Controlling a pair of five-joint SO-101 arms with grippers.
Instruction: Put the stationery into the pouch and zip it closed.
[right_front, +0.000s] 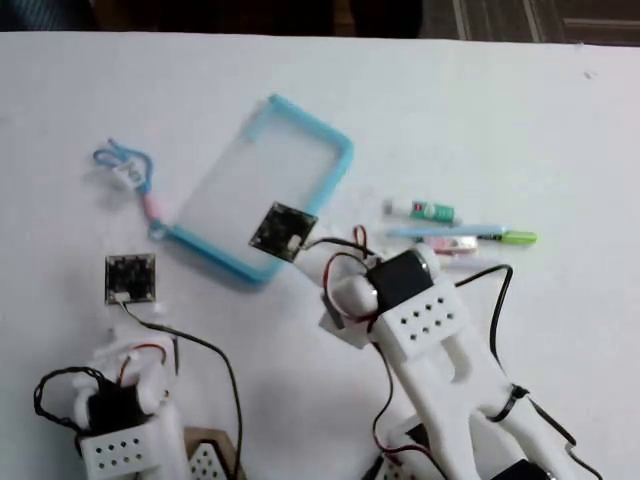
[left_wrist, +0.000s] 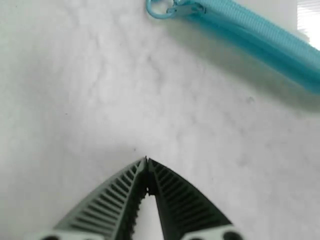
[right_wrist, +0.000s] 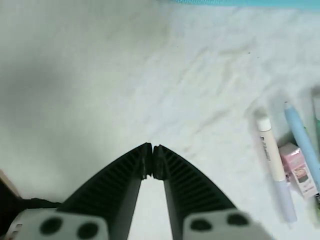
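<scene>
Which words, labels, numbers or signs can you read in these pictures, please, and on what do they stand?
No text is legible.
Tube: coloured print, too blurred to read.
Pink box: a label, too blurred to read.
Tag on the cord of the pouch: too small to read.

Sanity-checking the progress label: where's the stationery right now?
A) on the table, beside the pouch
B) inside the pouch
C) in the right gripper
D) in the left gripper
A: the stationery lies loose on the table, apart from the pouch, while the left gripper and the right gripper are both shut on nothing.
</scene>
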